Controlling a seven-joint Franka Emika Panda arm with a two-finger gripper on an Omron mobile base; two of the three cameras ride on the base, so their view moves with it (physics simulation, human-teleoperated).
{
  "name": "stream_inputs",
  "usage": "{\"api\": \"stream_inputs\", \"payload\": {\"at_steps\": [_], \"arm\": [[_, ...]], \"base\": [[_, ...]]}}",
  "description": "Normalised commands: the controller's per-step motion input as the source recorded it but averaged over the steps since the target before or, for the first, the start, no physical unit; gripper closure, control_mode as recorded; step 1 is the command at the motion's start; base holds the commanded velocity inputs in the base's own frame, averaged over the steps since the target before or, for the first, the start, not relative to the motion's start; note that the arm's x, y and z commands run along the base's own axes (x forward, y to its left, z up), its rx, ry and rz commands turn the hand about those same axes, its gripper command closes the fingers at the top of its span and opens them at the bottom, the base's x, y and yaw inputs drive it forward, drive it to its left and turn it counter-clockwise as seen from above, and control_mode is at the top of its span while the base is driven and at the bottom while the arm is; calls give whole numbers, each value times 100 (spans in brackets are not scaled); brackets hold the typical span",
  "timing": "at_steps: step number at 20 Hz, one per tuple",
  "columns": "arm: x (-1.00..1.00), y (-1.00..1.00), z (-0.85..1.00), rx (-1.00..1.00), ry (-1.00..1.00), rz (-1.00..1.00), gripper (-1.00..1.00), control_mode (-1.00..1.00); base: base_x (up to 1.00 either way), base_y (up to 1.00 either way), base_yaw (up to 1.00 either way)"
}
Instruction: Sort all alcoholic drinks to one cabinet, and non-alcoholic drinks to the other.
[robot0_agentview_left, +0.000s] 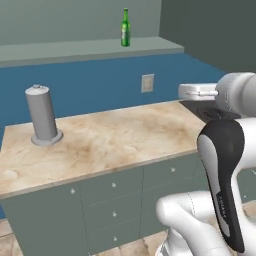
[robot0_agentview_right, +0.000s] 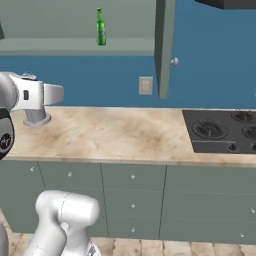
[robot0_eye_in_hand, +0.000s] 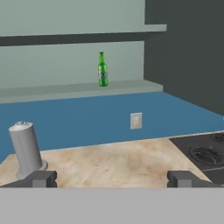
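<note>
A slim green glass bottle (robot0_agentview_left: 125, 28) (robot0_agentview_right: 100, 27) (robot0_eye_in_hand: 102, 70), one of the alcoholic drinks, stands upright on the bottom board of an open grey-green wall cabinet (robot0_agentview_left: 90, 50) (robot0_agentview_right: 75, 46) (robot0_eye_in_hand: 74, 91). The cabinet's door (robot0_agentview_right: 164, 45) (robot0_eye_in_hand: 183, 48) is swung out to the right of the bottle. My gripper (robot0_eye_in_hand: 113, 179) is open and holds nothing. It hangs short of the counter, well in front of and below the bottle. The non-alcoholic drinks are out of view.
A tall grey cylinder on a round base (robot0_agentview_left: 42, 114) (robot0_eye_in_hand: 27, 148) stands at the counter's left end. The black stove top (robot0_agentview_right: 222, 130) (robot0_eye_in_hand: 203, 153) lies to the right. A wall outlet (robot0_agentview_left: 147, 83) (robot0_agentview_right: 145, 85) sits on the blue backsplash. Drawer units (robot0_agentview_left: 112, 200) run below the marble counter (robot0_agentview_left: 110, 140).
</note>
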Motion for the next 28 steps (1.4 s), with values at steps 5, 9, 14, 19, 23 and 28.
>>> {"api": "stream_inputs", "payload": {"at_steps": [5,9,14,19,23,28], "arm": [[0,0,0,0,0,0,-100,100],[0,0,0,0,0,0,-100,100],[0,0,0,0,0,0,-100,100],[0,0,0,0,0,0,-100,100],[0,0,0,0,0,0,-100,100],[0,0,0,0,0,0,-100,100]], "base": [[-58,-23,-8],[-57,-37,-22],[-45,-32,-27],[-26,-34,-31],[-14,-35,-34],[-6,-34,-36]]}}
